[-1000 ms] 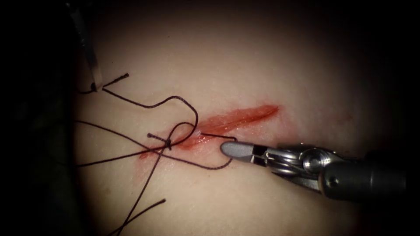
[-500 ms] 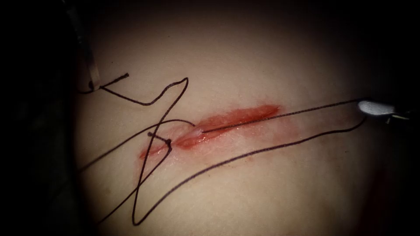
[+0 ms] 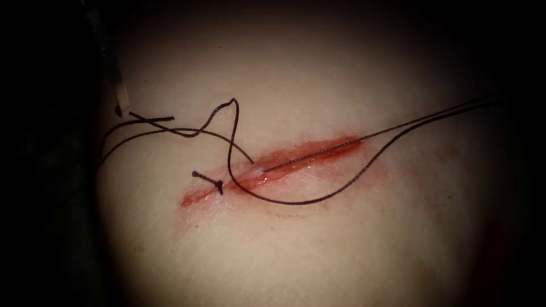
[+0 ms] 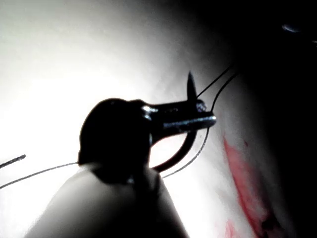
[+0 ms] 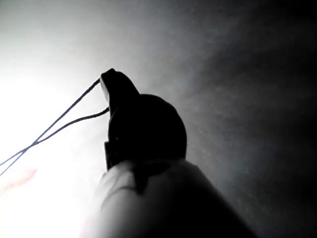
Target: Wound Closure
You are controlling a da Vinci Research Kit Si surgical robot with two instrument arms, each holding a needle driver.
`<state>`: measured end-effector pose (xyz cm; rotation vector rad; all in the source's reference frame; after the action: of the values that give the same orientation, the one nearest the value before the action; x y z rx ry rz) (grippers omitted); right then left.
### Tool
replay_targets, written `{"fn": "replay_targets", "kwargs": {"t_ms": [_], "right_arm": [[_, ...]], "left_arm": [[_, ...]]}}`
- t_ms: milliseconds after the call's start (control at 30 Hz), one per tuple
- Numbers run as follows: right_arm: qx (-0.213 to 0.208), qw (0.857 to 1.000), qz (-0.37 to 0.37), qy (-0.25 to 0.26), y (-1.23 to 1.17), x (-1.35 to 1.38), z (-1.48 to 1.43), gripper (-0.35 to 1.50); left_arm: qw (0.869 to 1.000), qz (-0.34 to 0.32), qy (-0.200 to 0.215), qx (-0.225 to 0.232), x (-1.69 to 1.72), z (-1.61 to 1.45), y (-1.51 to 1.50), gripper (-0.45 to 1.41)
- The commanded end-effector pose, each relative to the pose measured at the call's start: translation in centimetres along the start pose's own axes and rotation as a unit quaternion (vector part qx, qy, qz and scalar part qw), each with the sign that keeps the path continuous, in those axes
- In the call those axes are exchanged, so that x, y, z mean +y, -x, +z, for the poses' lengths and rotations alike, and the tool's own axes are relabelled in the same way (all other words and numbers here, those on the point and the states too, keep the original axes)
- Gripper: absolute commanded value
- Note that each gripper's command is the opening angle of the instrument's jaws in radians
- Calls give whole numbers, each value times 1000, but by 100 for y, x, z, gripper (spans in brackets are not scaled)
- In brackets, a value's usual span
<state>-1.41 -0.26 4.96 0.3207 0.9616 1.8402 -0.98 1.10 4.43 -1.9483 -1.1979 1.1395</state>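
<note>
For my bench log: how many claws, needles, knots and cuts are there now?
Claws: 2, left claw shut on the needle, right claw shut on the thread
Needles: 1
Knots: 1, knot
Cuts: 1, cut
Total: 5

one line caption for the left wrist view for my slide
Left pincer shut on the curved needle near its pointed end, above the tissue, thread trailing beside the red cut.

On my endoscope feed the light (image 3: 296, 239) lands as one soft, rounded pool across the middle of the frame. It fades outward into a dark surround (image 3: 34, 170), blackest along the left edge, the top and the right-hand corners.
</note>
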Motion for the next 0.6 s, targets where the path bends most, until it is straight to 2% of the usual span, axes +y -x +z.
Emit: {"fn": "replay_targets", "kwargs": {"t_ms": [33, 267, 500, 600], "right_arm": [[6, 1000, -3, 6, -4, 4, 3, -35], [27, 999, -26, 36, -25, 17, -14, -35], [54, 995, -49, 72, -57, 32, -41, -35], [51, 992, -73, 90, -58, 33, -43, -35]], "left_arm": [[1000, 0, 0, 0, -6, 2, 3, -45], [1000, 0, 0, 0, -6, 2, 3, -45], [1000, 0, 0, 0, -6, 2, 4, -45], [1000, 1, 0, 0, -6, 3, 4, -45]]}}
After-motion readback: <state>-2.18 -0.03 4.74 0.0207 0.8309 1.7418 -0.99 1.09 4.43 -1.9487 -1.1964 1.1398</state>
